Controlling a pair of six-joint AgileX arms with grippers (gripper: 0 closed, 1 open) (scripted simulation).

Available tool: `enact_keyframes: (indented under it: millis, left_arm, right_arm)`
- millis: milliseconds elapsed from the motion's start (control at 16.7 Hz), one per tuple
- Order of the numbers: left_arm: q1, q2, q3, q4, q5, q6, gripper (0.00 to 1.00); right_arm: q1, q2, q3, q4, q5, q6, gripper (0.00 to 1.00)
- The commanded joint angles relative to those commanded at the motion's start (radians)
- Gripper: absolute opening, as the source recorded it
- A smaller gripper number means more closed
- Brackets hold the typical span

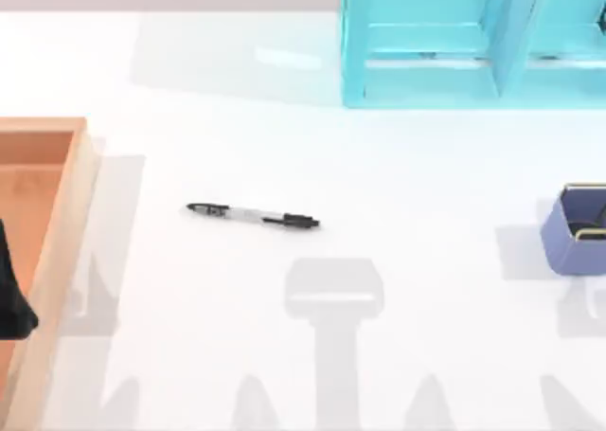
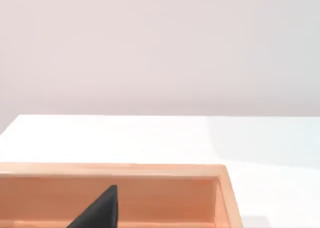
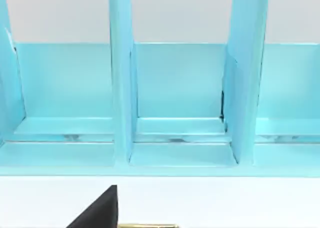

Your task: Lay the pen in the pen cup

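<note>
The pen (image 1: 253, 215) lies flat on the white table, left of the middle, with black ends and a pale barrel, running left to right. The pen cup (image 1: 574, 228), a small periwinkle-blue box with gold rim edges, stands at the table's right edge, far from the pen. My left gripper (image 1: 11, 294) hangs as a dark shape over the wooden tray at the far left, and a black part of it (image 2: 100, 212) reaches into the left wrist view. In the right wrist view a black part of my right gripper (image 3: 100, 212) sits above a gold rim strip of the pen cup (image 3: 147, 226).
A large wooden tray (image 1: 59, 232) fills the left side, its far wall (image 2: 150, 170) close under the left wrist camera. A big cyan shelf unit (image 1: 426, 47) stands at the back right, its compartments (image 3: 175, 87) facing the right wrist camera. White table lies around the pen.
</note>
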Motion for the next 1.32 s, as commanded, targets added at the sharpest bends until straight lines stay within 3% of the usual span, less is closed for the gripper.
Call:
enact_keyframes:
  millis: [300,540,1320]
  left_arm:
    - [0.000,0.000,0.000,0.000,0.000,0.000,1.00]
    - [0.000,0.000,0.000,0.000,0.000,0.000,1.00]
    - [0.000,0.000,0.000,0.000,0.000,0.000,1.00]
  right_arm:
    - [0.028,0.054,0.053,-0.032,-0.029,-0.029,1.00]
    - [0.115,0.279,0.270,-0.157,-0.124,-0.133,1.00]
    - [0.410,1.767,1.544,-0.873,-0.513,-0.611,1.00]
